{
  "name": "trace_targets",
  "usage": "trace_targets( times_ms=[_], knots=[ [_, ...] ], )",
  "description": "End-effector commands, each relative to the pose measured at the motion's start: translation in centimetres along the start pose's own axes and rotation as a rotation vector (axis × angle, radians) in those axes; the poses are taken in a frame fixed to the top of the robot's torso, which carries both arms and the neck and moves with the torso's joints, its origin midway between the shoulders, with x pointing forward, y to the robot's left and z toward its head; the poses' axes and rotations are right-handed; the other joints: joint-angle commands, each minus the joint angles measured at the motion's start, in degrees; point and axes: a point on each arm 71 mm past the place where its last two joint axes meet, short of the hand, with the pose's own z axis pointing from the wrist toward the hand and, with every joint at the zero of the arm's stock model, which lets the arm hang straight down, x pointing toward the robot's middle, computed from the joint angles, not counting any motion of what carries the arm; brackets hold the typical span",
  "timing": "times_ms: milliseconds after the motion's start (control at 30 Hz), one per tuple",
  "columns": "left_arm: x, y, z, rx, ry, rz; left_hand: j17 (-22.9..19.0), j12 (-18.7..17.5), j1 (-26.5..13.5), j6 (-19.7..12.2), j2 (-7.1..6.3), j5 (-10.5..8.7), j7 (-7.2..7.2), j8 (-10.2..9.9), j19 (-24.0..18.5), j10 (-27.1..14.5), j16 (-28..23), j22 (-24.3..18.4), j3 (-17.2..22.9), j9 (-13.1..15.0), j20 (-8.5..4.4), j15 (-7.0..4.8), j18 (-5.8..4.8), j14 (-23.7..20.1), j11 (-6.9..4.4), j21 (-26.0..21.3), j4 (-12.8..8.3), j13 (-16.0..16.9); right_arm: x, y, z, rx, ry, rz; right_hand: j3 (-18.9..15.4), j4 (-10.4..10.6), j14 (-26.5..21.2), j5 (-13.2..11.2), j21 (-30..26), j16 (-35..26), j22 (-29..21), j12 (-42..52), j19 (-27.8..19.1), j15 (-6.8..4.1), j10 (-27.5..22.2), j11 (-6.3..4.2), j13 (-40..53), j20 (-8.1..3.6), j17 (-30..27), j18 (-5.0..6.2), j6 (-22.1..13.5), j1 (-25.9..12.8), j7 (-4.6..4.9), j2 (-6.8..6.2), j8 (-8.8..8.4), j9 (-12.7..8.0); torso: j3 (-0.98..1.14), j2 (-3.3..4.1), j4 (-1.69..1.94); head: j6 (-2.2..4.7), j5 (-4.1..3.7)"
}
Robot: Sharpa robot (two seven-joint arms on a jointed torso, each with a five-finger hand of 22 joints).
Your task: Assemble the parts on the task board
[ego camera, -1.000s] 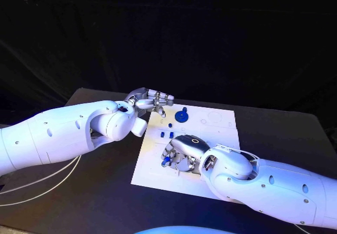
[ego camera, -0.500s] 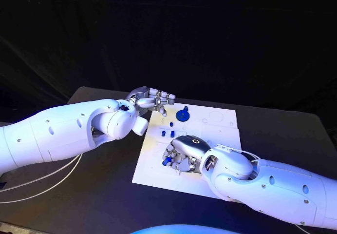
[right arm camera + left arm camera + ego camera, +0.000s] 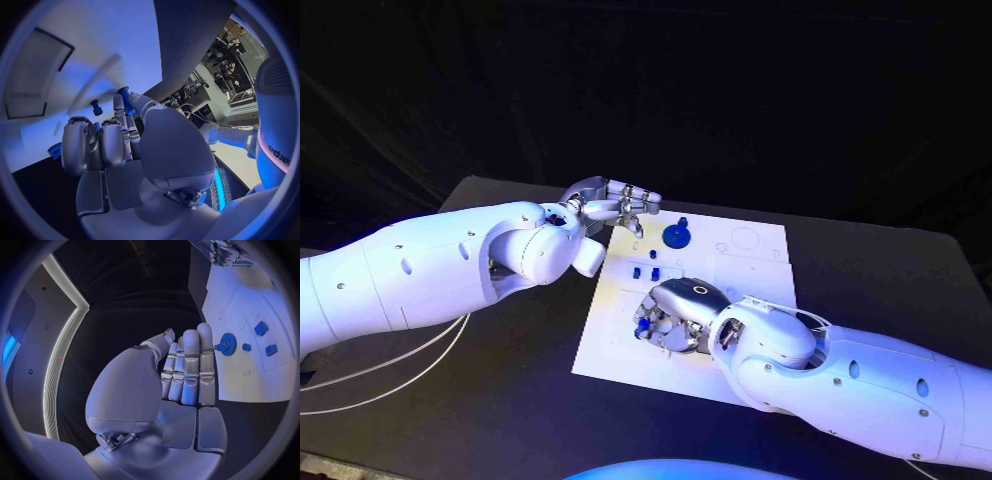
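One blue part at right hand fingertips (on task board)

Task board mid-table; gear part at its far edge beside left hand, two small parts behind right hand, which is above board's near half.
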Motion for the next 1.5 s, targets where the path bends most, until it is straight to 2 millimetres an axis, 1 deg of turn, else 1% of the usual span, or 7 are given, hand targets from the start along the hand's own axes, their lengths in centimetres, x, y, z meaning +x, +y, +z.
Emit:
trace_targets(
  times_ms=[33, 700, 967, 1033, 1100, 1233, 1500],
  knots=[
    [0.2, -0.1, 0.0, 0.005, 0.019, -0.001, -0.06, 0.33, -0.06, -0.37, 0.56, 0.18, -0.17, 0.29, 0.23, -0.40, -0.25, -0.05, -0.10, -0.08, 0.09, -0.10, 0.82, -0.45, -0.18, -0.29, -0.36, 0.07, 0.2, 0.0, 0.0, 0.009, 0.004, -0.010, -0.55, 0.16, 1.82, -0.13, -0.35, -0.07, 9.23, -0.16, -0.02, 0.38, 0.04, 0.47, 0.17, 0.50, -0.04, -0.36, -1.57, -0.34, 0.07, -1.17, -0.49, -0.52, 0.03, -0.01, 0.00, 0.03, 0.05],
    [0.1, -0.1, 0.0, 0.002, 0.018, -0.001, -0.06, 0.33, -0.06, -0.37, 0.56, 0.18, -0.17, 0.29, 0.23, -0.40, -0.25, -0.05, -0.10, -0.08, 0.09, -0.10, 0.82, -0.45, -0.18, -0.29, -0.36, 0.07, -1.6, 0.2, -2.6, -0.001, -0.124, 0.081, -1.96, 0.76, 1.67, -0.61, -0.61, -0.24, 9.32, 1.05, 0.00, -0.01, 1.08, -0.13, 1.10, 0.56, -0.58, -0.24, -5.46, -1.27, -0.49, -2.15, -0.18, -1.70, 0.05, -0.06, -0.09, 0.43, -0.51],
    [-0.1, 0.1, -0.1, -0.002, 0.015, 0.001, -0.06, 0.33, -0.06, -0.37, 0.56, 0.18, -0.17, 0.29, 0.23, -0.40, -0.25, -0.05, -0.10, -0.08, 0.09, -0.10, 0.82, -0.45, -0.18, -0.29, -0.36, 0.07, -5.0, -4.1, -6.9, 0.147, -0.155, 0.275, -5.11, 3.34, 2.06, 1.22, 0.51, 0.72, 9.87, 6.92, 0.61, -0.77, 8.49, -1.25, 4.77, -0.02, 0.70, -0.48, -0.13, -4.88, -1.06, -1.83, 2.66, -0.59, 0.02, -0.21, -0.27, 1.38, -3.15],
    [-0.2, 0.2, -0.2, -0.004, 0.013, 0.001, -0.07, 0.37, -0.07, -0.37, 0.57, 0.18, -0.17, 0.30, 0.24, -0.41, -0.25, -0.06, -0.10, -0.08, 0.09, -0.10, 0.82, -0.46, -0.18, -0.30, -0.37, 0.08, -5.5, -5.8, -8.2, 0.223, -0.146, 0.329, -8.13, 5.75, 2.38, 2.74, 2.33, 1.45, 10.63, 13.22, 1.46, -2.07, 11.46, -2.65, 9.92, -0.91, 1.56, -0.86, 1.03, -7.95, -2.41, -1.06, 3.81, -0.01, -0.01, -0.38, -0.53, 1.53, -3.98],
    [-0.3, 0.3, -0.2, -0.007, 0.010, 0.002, -0.13, 0.52, -0.09, -0.37, 0.64, 0.17, -0.18, 0.37, 0.25, -0.46, -0.24, -0.10, -0.12, -0.08, 0.09, -0.10, 0.82, -0.49, -0.20, -0.36, -0.39, 0.10, -6.0, -7.4, -9.8, 0.294, -0.146, 0.361, -12.58, 6.07, 2.65, 4.50, 4.07, 2.43, 11.43, 36.25, 2.24, -2.89, 10.64, -3.50, 33.22, -1.32, 2.73, -1.46, 0.74, -8.07, -3.21, -1.22, 4.95, 1.25, -0.02, -0.58, -0.85, 1.78, -4.78],
    [-0.5, 0.6, -0.4, -0.013, 0.007, 0.002, -0.13, 0.52, -0.09, -0.37, 0.64, 0.17, -0.18, 0.37, 0.25, -0.46, -0.24, -0.10, -0.12, -0.08, 0.09, -0.10, 0.82, -0.49, -0.20, -0.36, -0.39, 0.10, -6.7, -9.6, -12.6, 0.388, -0.153, 0.332, -16.77, 6.24, 3.02, 5.16, 5.70, 4.17, 12.23, 60.81, 2.91, -3.17, 10.56, -2.96, 58.22, -1.84, 5.16, -1.59, 0.73, -6.54, -3.55, 0.92, 7.50, 4.30, 0.28, -0.84, -1.58, 1.87, -5.69],
    [-0.6, 1.0, -0.5, -0.021, 0.006, -0.001, -0.13, 0.53, -0.10, -0.37, 0.64, 0.17, -0.18, 0.38, 0.25, -0.46, -0.24, -0.10, -0.13, -0.08, 0.10, -0.10, 0.82, -0.49, -0.19, -0.36, -0.38, 0.11, -6.0, -11.1, -15.9, 0.511, -0.158, 0.268, -20.30, 7.21, 3.21, 4.43, 7.07, 5.23, 12.83, 65.56, 3.49, -2.70, 10.39, -3.42, 63.54, -1.96, 6.68, -1.87, 0.41, -6.03, -3.54, 2.04, 9.62, 7.33, 0.54, -1.18, -2.39, 1.54, -7.16]
  ],
)
